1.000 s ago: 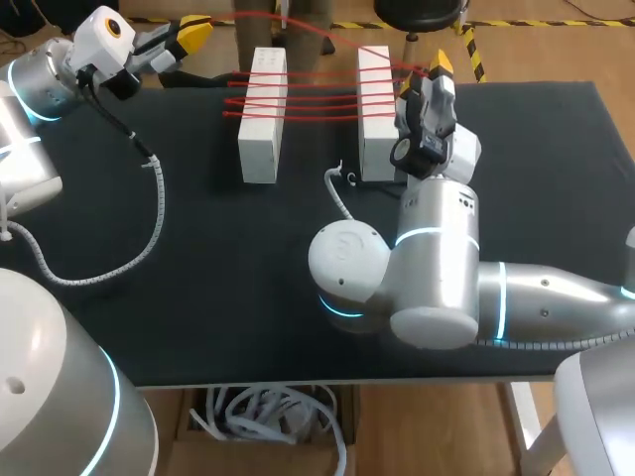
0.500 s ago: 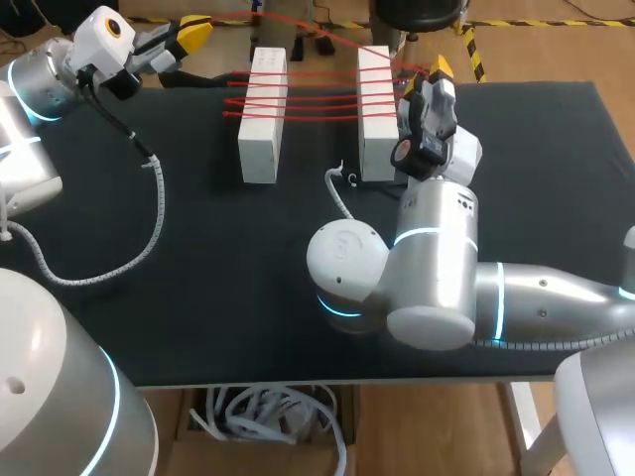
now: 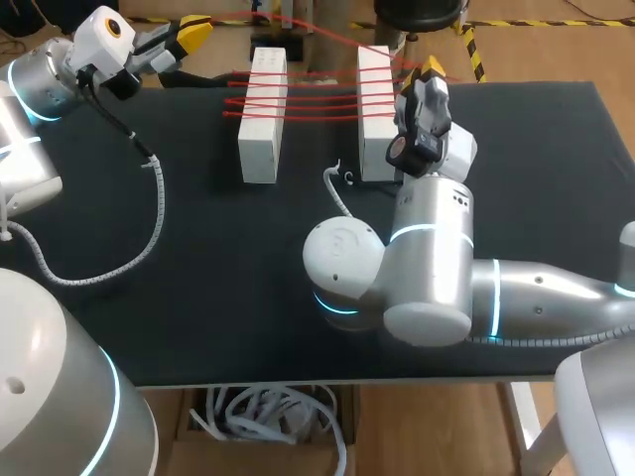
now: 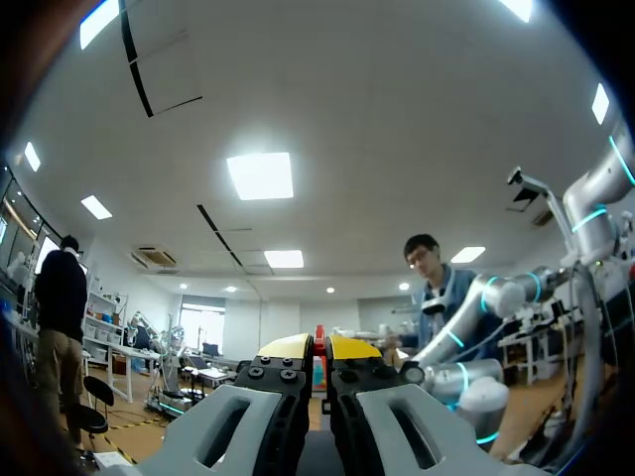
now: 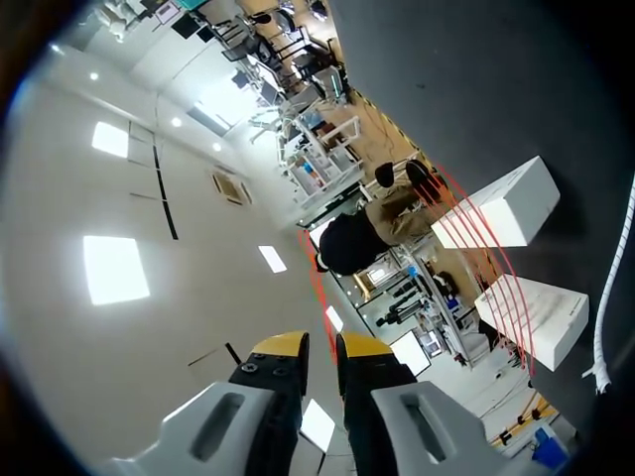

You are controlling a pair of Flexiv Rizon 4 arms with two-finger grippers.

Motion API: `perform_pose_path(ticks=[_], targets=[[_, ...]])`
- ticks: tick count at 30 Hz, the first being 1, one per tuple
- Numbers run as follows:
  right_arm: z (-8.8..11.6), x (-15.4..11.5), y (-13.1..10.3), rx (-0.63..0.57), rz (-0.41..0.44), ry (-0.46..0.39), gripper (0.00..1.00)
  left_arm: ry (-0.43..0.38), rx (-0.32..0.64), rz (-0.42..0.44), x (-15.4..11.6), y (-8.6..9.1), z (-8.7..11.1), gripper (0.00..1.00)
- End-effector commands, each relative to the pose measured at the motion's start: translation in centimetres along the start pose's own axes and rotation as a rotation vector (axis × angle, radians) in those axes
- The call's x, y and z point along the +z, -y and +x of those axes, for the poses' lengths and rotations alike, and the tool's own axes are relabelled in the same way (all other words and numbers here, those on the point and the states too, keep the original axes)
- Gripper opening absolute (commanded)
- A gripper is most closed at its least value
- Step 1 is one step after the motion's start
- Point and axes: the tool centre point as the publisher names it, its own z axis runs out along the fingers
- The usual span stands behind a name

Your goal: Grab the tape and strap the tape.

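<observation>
Seen from above, the right gripper has edged slightly leftward by the right white block since a second ago. The left gripper has stayed over the table's far left corner. The tape is a thin red strand, looped in parallel lines across that block and the left white block.

In the left wrist view, the left gripper's tips pinch a bit of red tape.

In the right wrist view, the right gripper's tips stand close together, with the tape running between them.
</observation>
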Motion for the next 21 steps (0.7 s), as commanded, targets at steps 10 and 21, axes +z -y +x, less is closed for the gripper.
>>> perform_pose_path(ticks=[10, 21], targets=[[-0.17, -0.26, 0.23, 0.006, -0.002, 0.012, 0.0, -0.003, 0.0, 0.001, -0.09, -0.05, -0.07, 0.0], [-0.3, 0.08, 0.16, -0.017, 0.013, 0.039, 0.0, -0.003, 0.0, 0.001, -0.09, -0.05, -0.07, 0.0]])
